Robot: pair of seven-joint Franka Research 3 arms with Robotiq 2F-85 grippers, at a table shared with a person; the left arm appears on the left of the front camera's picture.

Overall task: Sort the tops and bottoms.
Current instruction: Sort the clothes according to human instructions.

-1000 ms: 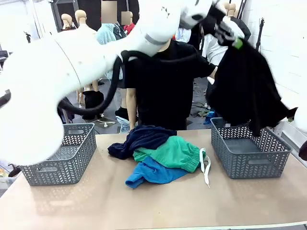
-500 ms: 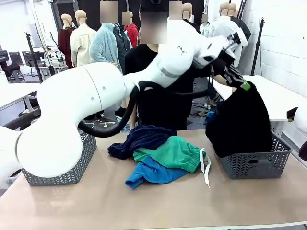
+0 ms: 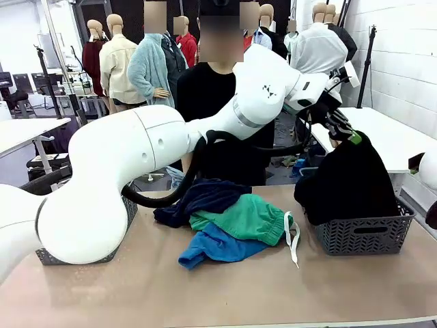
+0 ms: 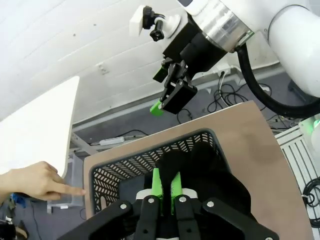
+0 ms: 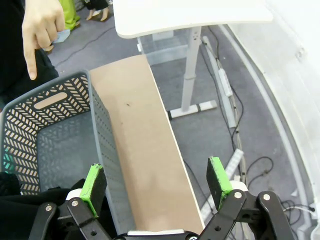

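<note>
My left gripper (image 3: pixel 346 134) reaches across the table and is shut on a black garment (image 3: pixel 348 181), one of the bottoms, which hangs down into the right grey basket (image 3: pixel 365 236). In the left wrist view the green pads (image 4: pixel 156 184) pinch the black cloth (image 4: pixel 212 172) over that basket (image 4: pixel 130 162). A dark navy garment (image 3: pixel 205 197), green shorts (image 3: pixel 246 217) with a white drawstring (image 3: pixel 292 238) and a blue garment (image 3: pixel 218 247) lie piled mid-table. My right gripper (image 5: pixel 156 179) stands open, with nothing between its fingers, beside the basket wall (image 5: pixel 102 135); it also appears farther off as my right gripper (image 4: pixel 160 92).
A person in black stands at the far side, and a hand (image 5: pixel 42 25) points a finger down at the right basket; the same hand (image 4: pixel 35 182) shows sideways. The left grey basket (image 3: pixel 128 212) is mostly hidden behind my left arm. A white side table (image 5: pixel 190 12) stands beyond the table's right edge.
My left gripper has come down from high up with the black garment, which swung wide a second ago and now hangs still into the right basket. The pile has not moved.
</note>
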